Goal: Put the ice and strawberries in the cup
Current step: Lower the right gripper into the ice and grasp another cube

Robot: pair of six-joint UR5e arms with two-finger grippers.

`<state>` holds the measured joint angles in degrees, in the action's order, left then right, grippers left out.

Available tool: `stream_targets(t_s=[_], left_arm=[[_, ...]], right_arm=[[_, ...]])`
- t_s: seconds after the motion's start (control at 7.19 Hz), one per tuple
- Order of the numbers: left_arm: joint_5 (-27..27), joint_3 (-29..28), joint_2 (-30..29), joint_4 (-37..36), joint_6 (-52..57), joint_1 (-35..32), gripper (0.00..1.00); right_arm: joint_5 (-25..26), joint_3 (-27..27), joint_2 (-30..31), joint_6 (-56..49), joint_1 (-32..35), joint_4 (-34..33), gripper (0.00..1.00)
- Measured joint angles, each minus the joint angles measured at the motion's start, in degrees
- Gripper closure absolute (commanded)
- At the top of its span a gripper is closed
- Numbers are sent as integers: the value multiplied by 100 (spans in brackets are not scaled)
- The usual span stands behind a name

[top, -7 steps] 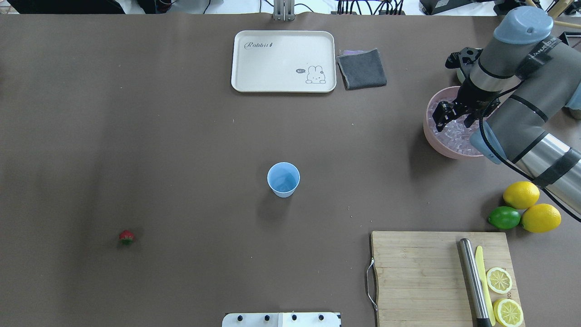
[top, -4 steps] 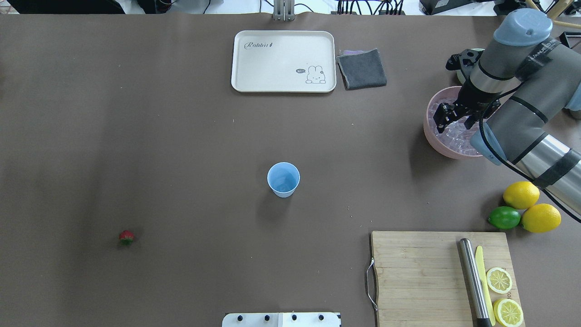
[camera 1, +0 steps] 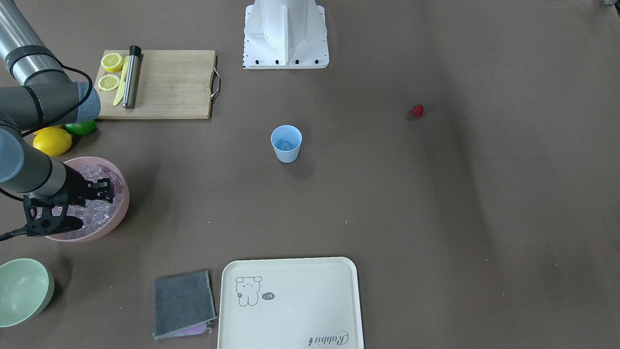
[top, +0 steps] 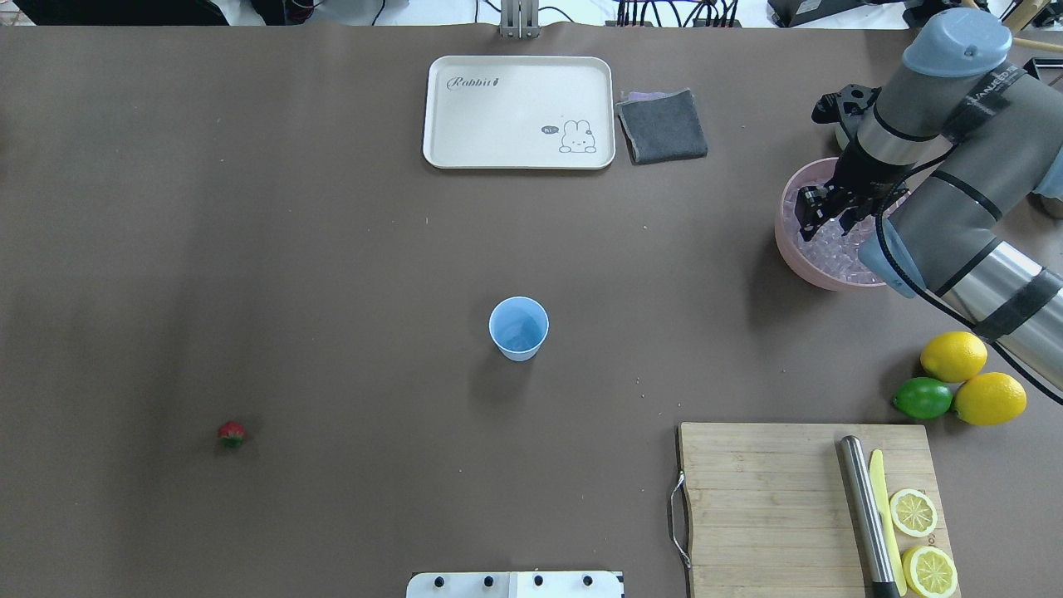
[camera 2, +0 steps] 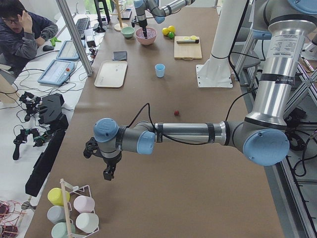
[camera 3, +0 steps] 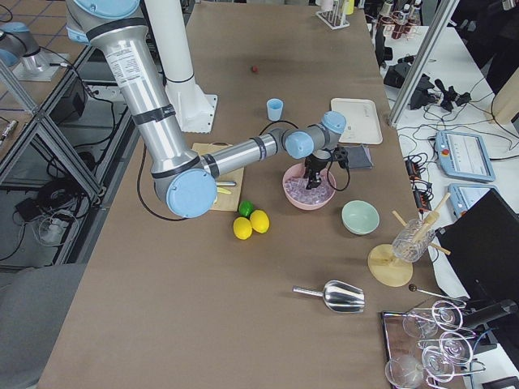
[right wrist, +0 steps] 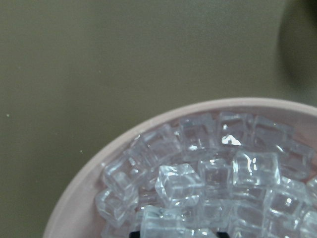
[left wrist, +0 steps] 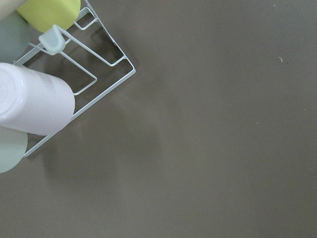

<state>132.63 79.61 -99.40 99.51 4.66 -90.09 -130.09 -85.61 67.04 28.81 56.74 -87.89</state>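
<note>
Strawberry (top: 232, 433) lies far left on the tabletop (top: 332, 249), alone and untouched, so we log that half of the task as not started. Left fingers (camera 2: 109, 172) hang further out, at the table's end beside the mug rack (camera 2: 74, 213). They show only in the side view, so we cannot tell if they are apart or together. Nothing stands between them and the strawberry, so we judge that reach easy.

The cup (top: 518, 328) stands upright at mid-table, well apart from everything, with open tabletop all round. There is a pale patch at its bottom, maybe ice, but it is too small for us to call. Approach from either side looks free.

On the right, the ice (top: 830, 249) fills the pink bowl (top: 785, 237). The right fingers (top: 818, 218) are down among the cubes near the bowl's cup-side wall. The wrist view shows two dark tips apart with a cube (right wrist: 171, 223) between them, most likely clamped. We judge the ice pick is in hand, with carry and drop left.

It is tighter here. The bowl sits near the table's right end, with lemons (top: 953, 355) and a lime (top: 923, 398) close on the robot's side. The cutting board (top: 772, 498) lies beyond them and the green bowl (camera 1: 24, 291) just behind the pink one. The path from bowl to cup runs over bare tabletop.
</note>
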Motion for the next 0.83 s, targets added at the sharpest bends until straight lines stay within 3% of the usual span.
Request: stream_targets(t_s=[0.42, 0.83], left_arm=[[0, -5, 4, 6, 0, 0, 2], [0, -6, 1, 7, 0, 0, 2]], right_arm=[[-568, -326, 39, -24, 335, -63, 100], [-695, -485, 180, -782, 854, -214, 100]])
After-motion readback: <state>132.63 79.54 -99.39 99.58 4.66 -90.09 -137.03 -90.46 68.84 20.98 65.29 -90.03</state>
